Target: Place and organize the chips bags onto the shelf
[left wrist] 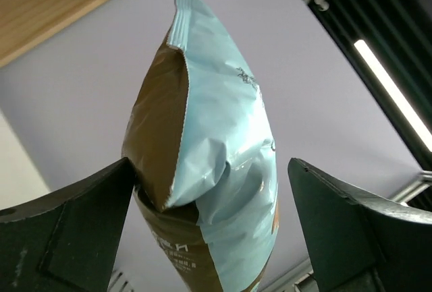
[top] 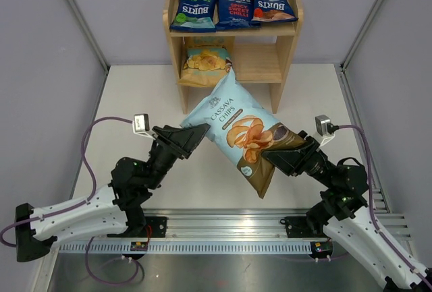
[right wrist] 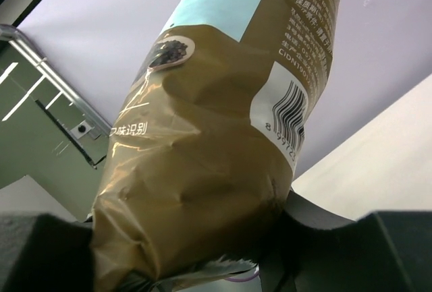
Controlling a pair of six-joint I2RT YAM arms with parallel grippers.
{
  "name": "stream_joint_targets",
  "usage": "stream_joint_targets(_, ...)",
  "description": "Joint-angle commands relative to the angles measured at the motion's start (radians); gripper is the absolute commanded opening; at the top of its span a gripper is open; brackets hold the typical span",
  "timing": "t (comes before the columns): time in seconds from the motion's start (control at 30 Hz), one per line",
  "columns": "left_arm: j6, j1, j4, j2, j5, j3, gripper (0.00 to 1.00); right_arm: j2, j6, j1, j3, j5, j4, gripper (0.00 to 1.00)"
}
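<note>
The light-blue-and-brown chips bag [top: 239, 130] hangs tilted in the air in front of the wooden shelf [top: 287, 48]. My right gripper [top: 275, 154] is shut on its lower brown end [right wrist: 202, 170]. My left gripper [top: 200, 132] is open at the bag's left edge. In the left wrist view the bag [left wrist: 216, 150] stands between the wide-apart fingers [left wrist: 81, 218], and the left one touches its brown corner. Three dark-blue Burts bags [top: 194, 7] [top: 235, 7] [top: 271, 5] lie side by side on the shelf's top tier. The tan chips bag [top: 206, 63] sits at the left of the lower tier.
The white table [top: 135, 96] has grey walls on both sides and behind the shelf. A metal rail [top: 223, 231] with both arm bases runs along the near edge. The right half of the lower tier [top: 260, 63] holds nothing.
</note>
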Motion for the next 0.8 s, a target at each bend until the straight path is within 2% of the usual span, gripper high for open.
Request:
stream_joint_targets(0.0, 0.029, -0.010, -0.201, -0.051, -0.122, -0.024, 0.99, 0.018, -0.007, -0.001, -0.022, 0.078, 0.112, 0.26)
stream_joint_targets(0.23, 0.044, -0.010, -0.399, -0.151, -0.261, -0.047, 0.99, 0.072, -0.008, -0.001, -0.071, 0.144, 0.215, 0.17)
stream_joint_targets(0.4, 0.050, -0.004, -0.614, -0.232, -0.370, -0.037, 0.99, 0.168, 0.024, -0.001, -0.109, 0.196, 0.352, 0.18)
stream_joint_targets(0.47, 0.050, -0.001, -0.683, -0.261, -0.387, -0.031, 0.99, 0.195, 0.009, -0.001, -0.100, 0.210, 0.359, 0.18)
stream_joint_targets(0.57, 0.058, -0.001, -0.891, -0.313, -0.417, 0.013, 0.99, 0.253, -0.007, -0.002, -0.094, 0.256, 0.379, 0.18)
stream_joint_targets(0.73, 0.140, -0.001, -1.070, -0.356, -0.399, 0.111, 0.99, 0.320, -0.028, -0.007, -0.057, 0.322, 0.355, 0.18)
stream_joint_targets(0.77, 0.156, 0.001, -1.097, -0.359, -0.394, 0.127, 0.99, 0.339, -0.028, -0.010, -0.057, 0.323, 0.400, 0.18)
